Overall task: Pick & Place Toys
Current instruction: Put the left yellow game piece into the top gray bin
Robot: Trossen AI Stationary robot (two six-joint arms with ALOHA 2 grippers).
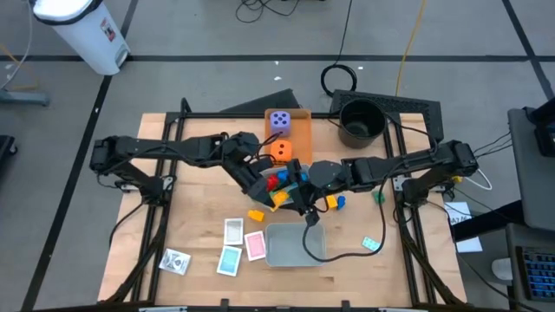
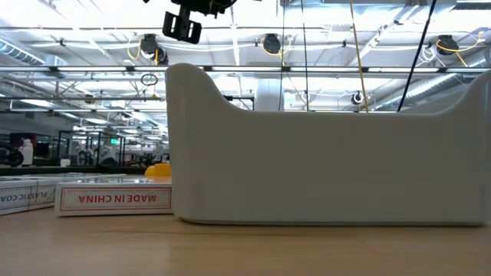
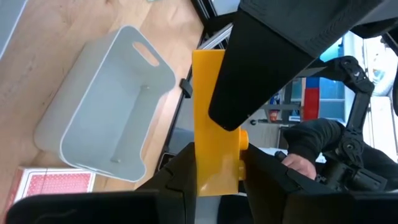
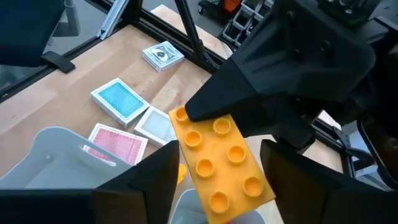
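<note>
A yellow studded brick (image 4: 217, 162) hangs above the table's middle, over the grey bin of bricks. My left gripper (image 3: 217, 171) is shut on it. My right gripper (image 4: 217, 177) meets it from the other side, open, with one finger beside each long side of the brick. A purple die (image 1: 279, 121) rests on the flat orange tray (image 1: 301, 132), and an orange die (image 1: 279, 150) sits at that tray's near end. Red and blue bricks (image 1: 272, 181) lie under the arms. Cards (image 1: 244, 245) lie flat left of the grey tray. My left gripper pinches the yellow brick between its two fingers, one on the studded top face (image 3: 241, 163) and one on the flat underside (image 3: 196, 174). It comes slanting down from the table's left. The brick is lifted clear. My right gripper: I cannot tell whether its fingers touch the brick.
A black pot (image 1: 360, 121) stands at the back right. Another yellow brick (image 1: 256, 214), blue and yellow bricks (image 1: 334, 202), a green brick (image 1: 379, 198) and a teal brick (image 1: 371, 244) lie around the grey tray. One card pack (image 1: 176, 260) lies near the front left.
</note>
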